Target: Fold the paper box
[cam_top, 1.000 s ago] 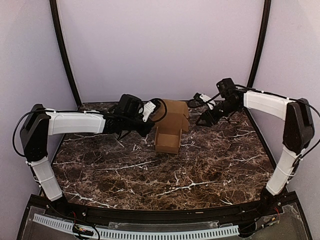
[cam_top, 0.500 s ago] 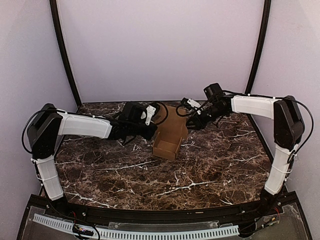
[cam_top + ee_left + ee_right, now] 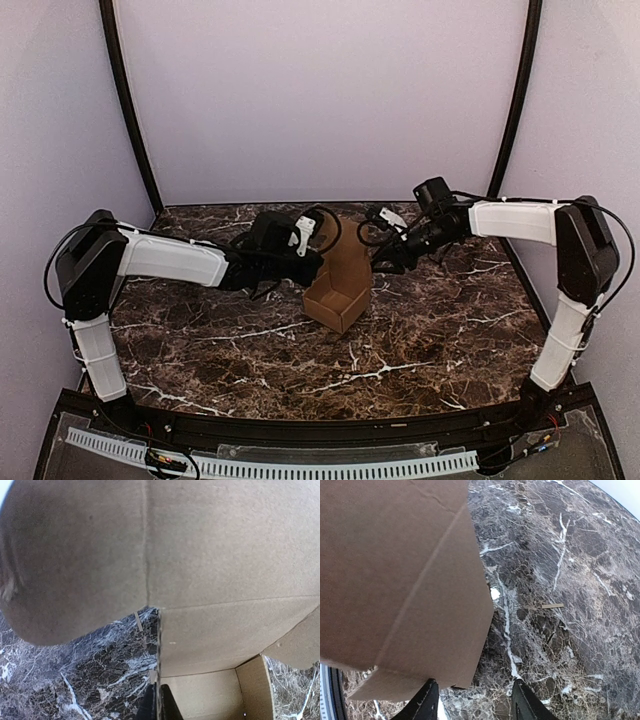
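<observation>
Brown cardboard, half-formed: the paper box point(image 3: 338, 300) sits mid-frame in the top view, on the marble table point(image 3: 400, 350).
Its near compartment gapes empty and its back panel stands upright. The left gripper point(image 3: 159, 704) pinches the box's left wall. The right gripper point(image 3: 475, 705), well off toward the right a second ago, has come in to the back flap with fingers spread, probably ready to fold it.

The paper box point(image 3: 210, 555) overruns the left wrist view's top and sides and is blurred at its left. Below it the left gripper point(image 3: 159, 707) shows only dark tips, cut off by the bottom edge.
</observation>
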Controlling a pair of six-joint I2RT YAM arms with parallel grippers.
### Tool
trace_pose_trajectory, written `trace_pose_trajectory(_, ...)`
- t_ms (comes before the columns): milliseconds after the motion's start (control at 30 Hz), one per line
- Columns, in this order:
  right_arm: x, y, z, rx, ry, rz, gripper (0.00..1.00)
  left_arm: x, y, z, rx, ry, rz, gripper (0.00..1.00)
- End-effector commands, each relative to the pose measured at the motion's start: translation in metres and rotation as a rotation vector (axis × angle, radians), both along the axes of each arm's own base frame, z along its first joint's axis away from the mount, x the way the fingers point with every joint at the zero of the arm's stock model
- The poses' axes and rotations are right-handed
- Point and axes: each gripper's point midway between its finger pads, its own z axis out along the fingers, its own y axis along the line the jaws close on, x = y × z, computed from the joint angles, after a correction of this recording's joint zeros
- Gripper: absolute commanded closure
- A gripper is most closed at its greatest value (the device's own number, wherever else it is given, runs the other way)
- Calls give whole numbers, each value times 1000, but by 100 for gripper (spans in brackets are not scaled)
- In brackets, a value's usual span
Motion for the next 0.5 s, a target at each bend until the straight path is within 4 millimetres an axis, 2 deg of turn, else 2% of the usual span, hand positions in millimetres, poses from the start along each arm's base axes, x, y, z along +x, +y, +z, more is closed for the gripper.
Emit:
trace_pose_trajectory(0,-24,7,26,93,-28,123,50,-1,6,-1,-3,-1,16,99)
trace_pose_trajectory(200,-38,15,25,153,44,194,49,-5,7,5,0,-16,-2,99)
trace_pose_trajectory(467,-30,19,16,148,63,159,49,-14,-1,13,-44,-18,-58,99)
